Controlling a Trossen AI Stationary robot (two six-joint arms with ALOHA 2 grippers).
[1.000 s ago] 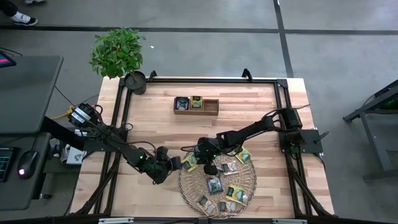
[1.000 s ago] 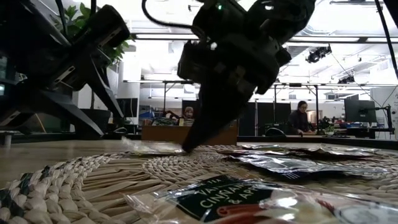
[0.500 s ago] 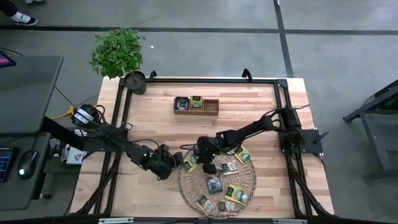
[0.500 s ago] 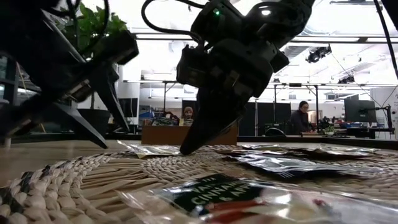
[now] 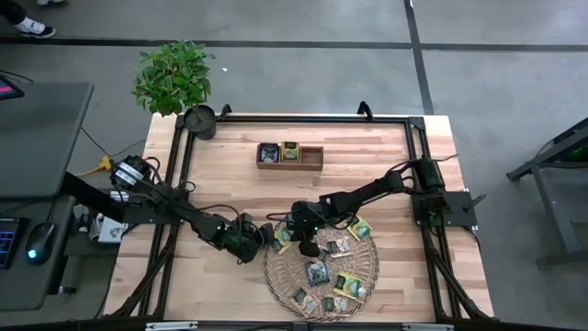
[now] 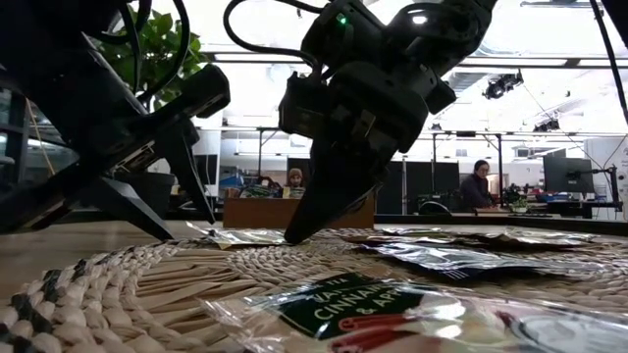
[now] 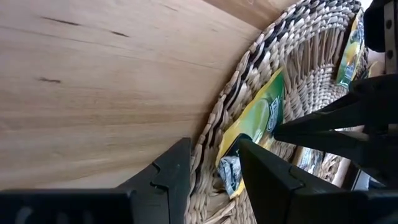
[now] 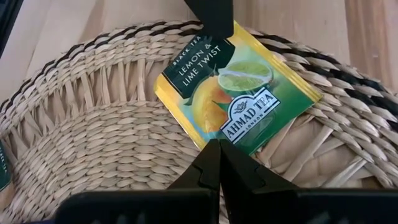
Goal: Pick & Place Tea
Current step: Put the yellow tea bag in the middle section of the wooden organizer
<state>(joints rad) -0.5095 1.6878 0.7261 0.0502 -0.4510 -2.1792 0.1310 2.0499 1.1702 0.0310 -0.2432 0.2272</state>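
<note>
At the woven tray's (image 7: 236,81) rim, slide your spread left claw (image 7: 214,171) around the lemon sachet's (image 7: 255,118) edge while the pressed-together right claw (image 8: 216,155) pins it.

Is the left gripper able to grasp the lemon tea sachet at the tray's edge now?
Probably yes: the left gripper is open around the sachet's corner; the shut right gripper pins it.
</note>
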